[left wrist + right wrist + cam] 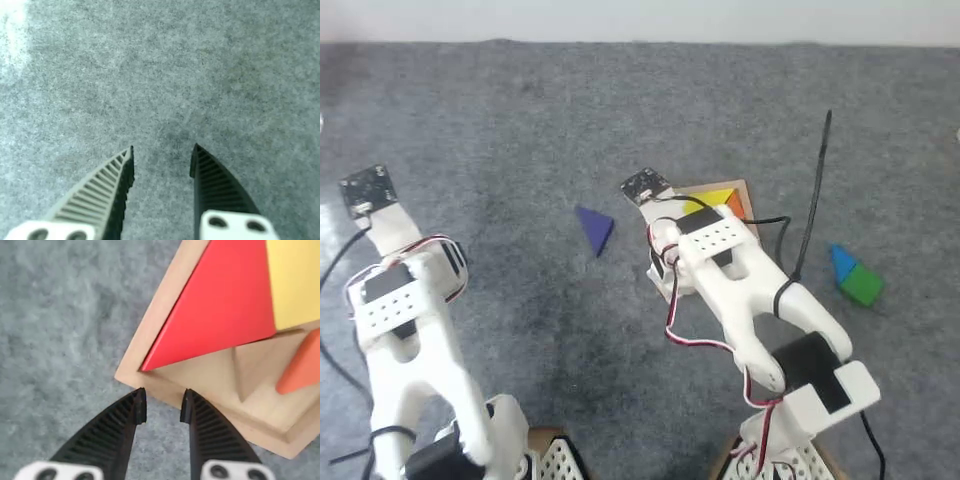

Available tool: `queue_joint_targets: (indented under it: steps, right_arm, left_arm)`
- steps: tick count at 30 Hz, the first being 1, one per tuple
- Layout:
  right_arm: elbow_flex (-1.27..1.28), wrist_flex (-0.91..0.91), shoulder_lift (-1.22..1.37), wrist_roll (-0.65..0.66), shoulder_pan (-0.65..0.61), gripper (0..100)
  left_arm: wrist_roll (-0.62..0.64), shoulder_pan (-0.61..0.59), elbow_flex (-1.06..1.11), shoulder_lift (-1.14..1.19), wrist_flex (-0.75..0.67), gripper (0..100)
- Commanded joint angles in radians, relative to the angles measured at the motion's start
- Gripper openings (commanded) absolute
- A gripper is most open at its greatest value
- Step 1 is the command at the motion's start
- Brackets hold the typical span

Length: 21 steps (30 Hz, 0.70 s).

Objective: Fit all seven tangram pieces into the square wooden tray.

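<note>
Three visible | tray (149, 335): red piece (220, 305), yellow piece (295, 280), orange piece (305, 365) (corner bare)

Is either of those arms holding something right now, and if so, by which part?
Nothing is held. The left tool is open over the carpet; the right tool is open near a corner of the wooden tray.

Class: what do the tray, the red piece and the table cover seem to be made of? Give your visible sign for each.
Tray: pale bare wood, matte; faint grain shows on its rim and floor.
Red piece: smooth, even, opaque coat, probably painted wood, though plastic is possible.
Table cover: grey felt or short carpet; fuzzy, mottled fibres.
</note>
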Motion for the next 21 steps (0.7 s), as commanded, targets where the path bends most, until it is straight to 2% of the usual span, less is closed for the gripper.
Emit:
queue_joint_targets:
  steps: [1,12,21]
  right_arm:
    - [-0.075,-0.015,0.031,0.041,0.065,14.4]
    - [-0.219,-0.012,0.128,0.080,0.139,14.4]
    - [-0.212,0.021,-0.074,0.071,0.133,14.4]
  left_arm:
    - [-0.008,0.008,-0.002,-0.038,-0.015,19]
    - [-0.008,0.008,-0.002,-0.038,-0.014,19]
    - [-0.008,0.008,-0.002,-0.032,-0.017,19]
